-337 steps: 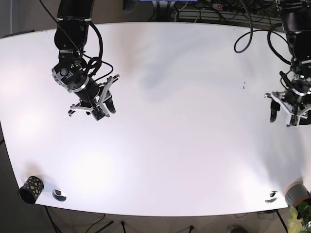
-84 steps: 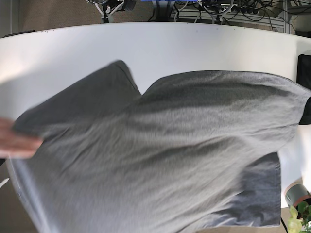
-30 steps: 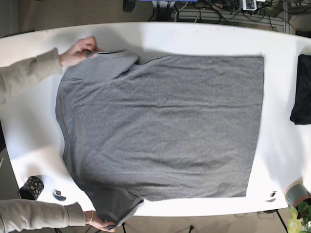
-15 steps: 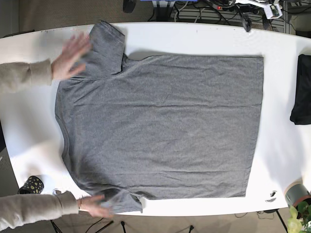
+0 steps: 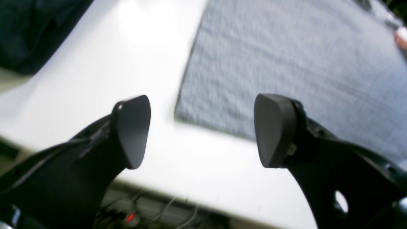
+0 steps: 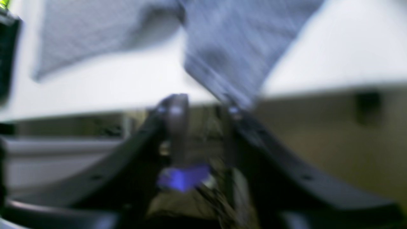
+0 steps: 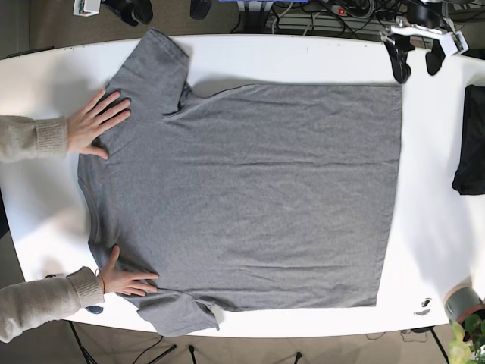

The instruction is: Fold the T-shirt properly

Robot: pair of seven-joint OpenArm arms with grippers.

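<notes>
A grey T-shirt [image 7: 250, 197] lies flat on the white table [image 7: 303, 57], collar to the left and hem to the right. My left gripper [image 7: 417, 62] is open and empty above the table's far right edge, just beyond the shirt's far hem corner. The left wrist view shows its gripper [image 5: 203, 132] open over bare table, with that shirt corner [image 5: 286, 63] just ahead. My right gripper [image 7: 130, 10] is at the far left edge, mostly out of frame. The blurred right wrist view shows its gripper [image 6: 205, 127] open off the table edge, below the far sleeve [image 6: 229, 47].
A person's two hands [image 7: 98, 121] [image 7: 125, 280] press on the shirt's left side. A black folded garment [image 7: 470, 140] lies at the right edge, also showing in the left wrist view [image 5: 31, 31]. A grey cup [image 7: 462, 303] and a plant [image 7: 464, 343] are at the near right corner.
The person's hands have settled flat on the shirt's left side. The shirt has shifted slightly left. My left gripper has moved further into view at the far right edge.
</notes>
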